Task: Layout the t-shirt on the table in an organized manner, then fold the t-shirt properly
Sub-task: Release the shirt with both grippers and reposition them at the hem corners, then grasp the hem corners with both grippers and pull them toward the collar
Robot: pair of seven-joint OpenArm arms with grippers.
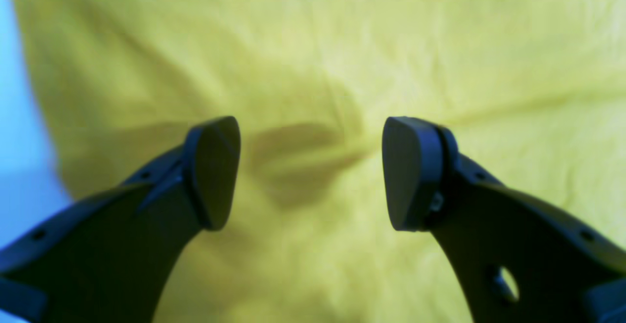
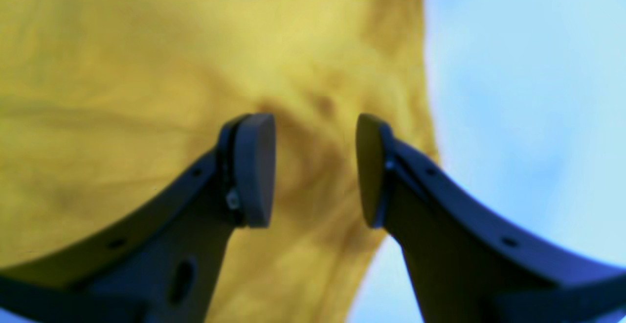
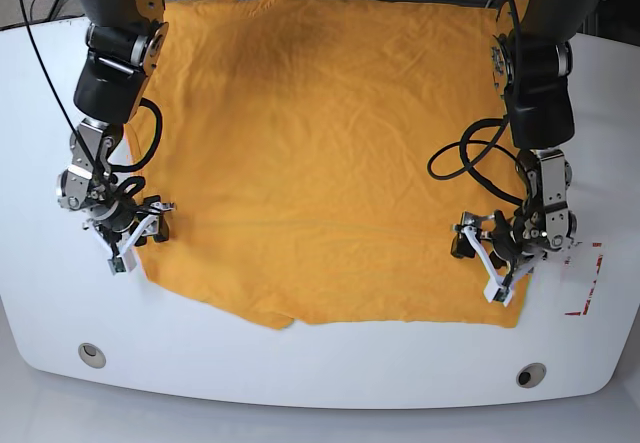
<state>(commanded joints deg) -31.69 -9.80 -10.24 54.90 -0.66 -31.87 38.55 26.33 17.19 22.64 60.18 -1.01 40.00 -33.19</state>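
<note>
t-shirt [image 3: 310,163] spread flat; base view alone shows grommets [image 3: 92,354].

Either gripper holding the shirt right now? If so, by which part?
Nothing is held. The left gripper and right gripper are both open, jaws apart with only the t-shirt visible beneath the gaps, near its side edges.

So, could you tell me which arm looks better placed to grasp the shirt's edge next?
Probably the right gripper: its open jaws sit beside the t-shirt border. The left gripper, also open, hovers over fabric farther from the edge.
</note>
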